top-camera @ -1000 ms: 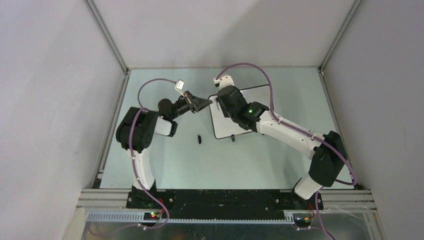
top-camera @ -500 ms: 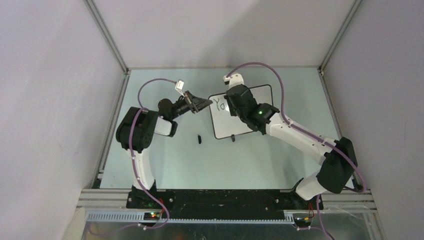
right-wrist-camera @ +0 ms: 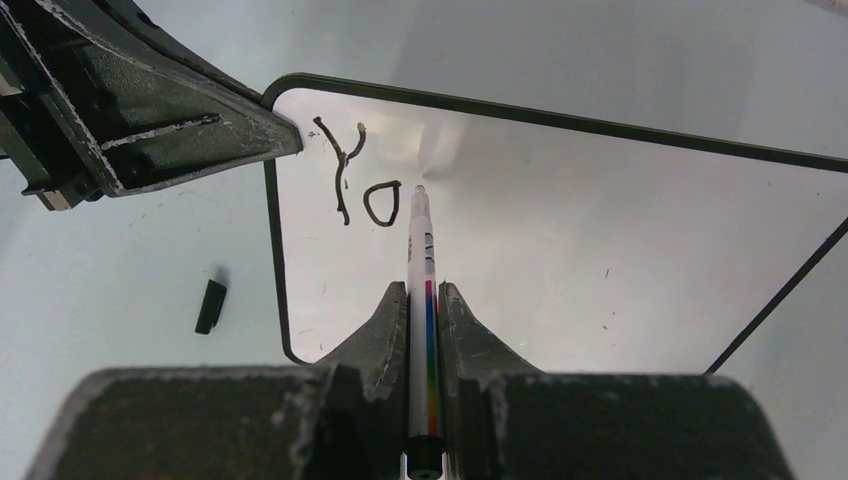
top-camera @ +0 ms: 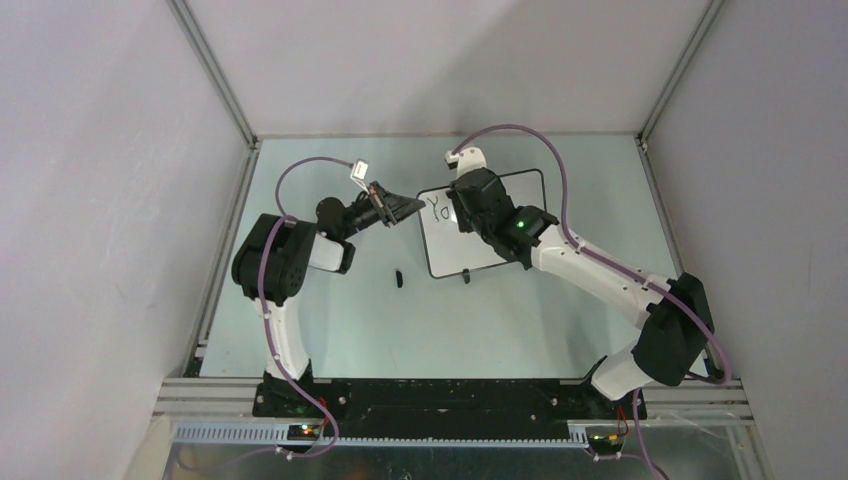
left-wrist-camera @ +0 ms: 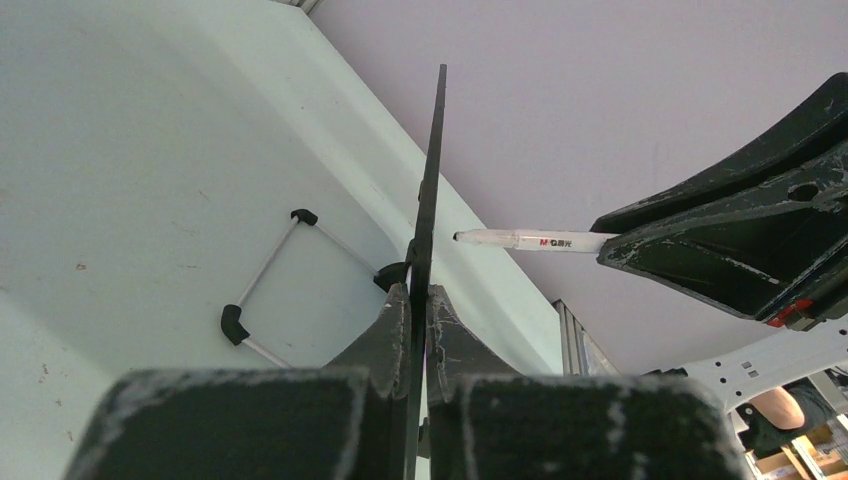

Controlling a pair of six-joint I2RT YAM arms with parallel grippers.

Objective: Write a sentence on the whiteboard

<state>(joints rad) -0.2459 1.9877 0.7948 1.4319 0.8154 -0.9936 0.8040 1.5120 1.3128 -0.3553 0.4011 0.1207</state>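
Pressure is to be kept light on the marker (right-wrist-camera: 420,250) pinched between right jaws, whiteboard (right-wrist-camera: 600,220) clamped between left jaws.

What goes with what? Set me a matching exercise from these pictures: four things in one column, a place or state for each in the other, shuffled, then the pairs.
Things
1. whiteboard
2. marker
3. letters "Yo"
4. small black piece

Places or states
A. lying loose on the table, left of the whiteboard
B. clamped by its edge in the left gripper
C. held in the right gripper, tip at the whiteboard
D. written near a corner of the whiteboard

Pairs: 1-B, 2-C, 3-D, 4-A
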